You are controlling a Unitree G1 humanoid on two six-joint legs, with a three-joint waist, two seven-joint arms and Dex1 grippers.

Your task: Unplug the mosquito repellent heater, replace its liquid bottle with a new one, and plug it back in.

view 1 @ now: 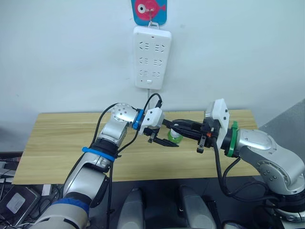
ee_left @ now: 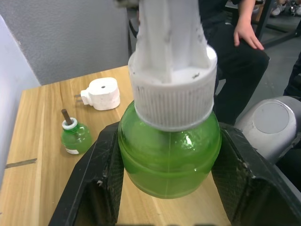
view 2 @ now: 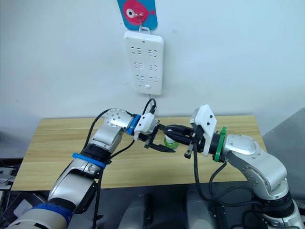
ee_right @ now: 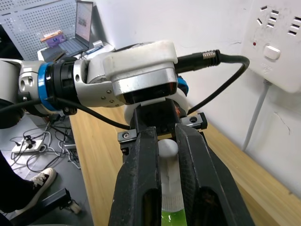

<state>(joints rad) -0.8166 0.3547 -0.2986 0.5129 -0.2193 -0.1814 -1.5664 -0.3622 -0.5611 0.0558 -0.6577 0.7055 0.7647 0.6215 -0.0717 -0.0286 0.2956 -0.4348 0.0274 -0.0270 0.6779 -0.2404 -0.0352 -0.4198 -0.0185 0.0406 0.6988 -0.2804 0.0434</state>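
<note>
The new one point(ee_left: 169, 155), a squat green bottle, hangs above the table point(view 1: 66, 143) between the black fingers point(ee_left: 94, 183) of my left gripper point(view 1: 164, 141), which is shut on its body. My right gripper point(view 1: 174, 125) comes in from the right and is shut on the bottle's white screw cap point(ee_left: 171, 99), its fingers point(ee_right: 146, 188) pinching the cap point(ee_right: 168, 153) from both sides. The mosquito repellent heater point(ee_left: 101, 93) lies unplugged on the table. Beside it stands its liquid bottle point(ee_left: 75, 136), green with a bare wick.
A long white power strip point(view 1: 151, 57) hangs on the wall above the table, under a blue fish hook, with its sockets free. A person's hand point(ee_left: 247, 30) and dark clothing show beyond the table's end in the left wrist view.
</note>
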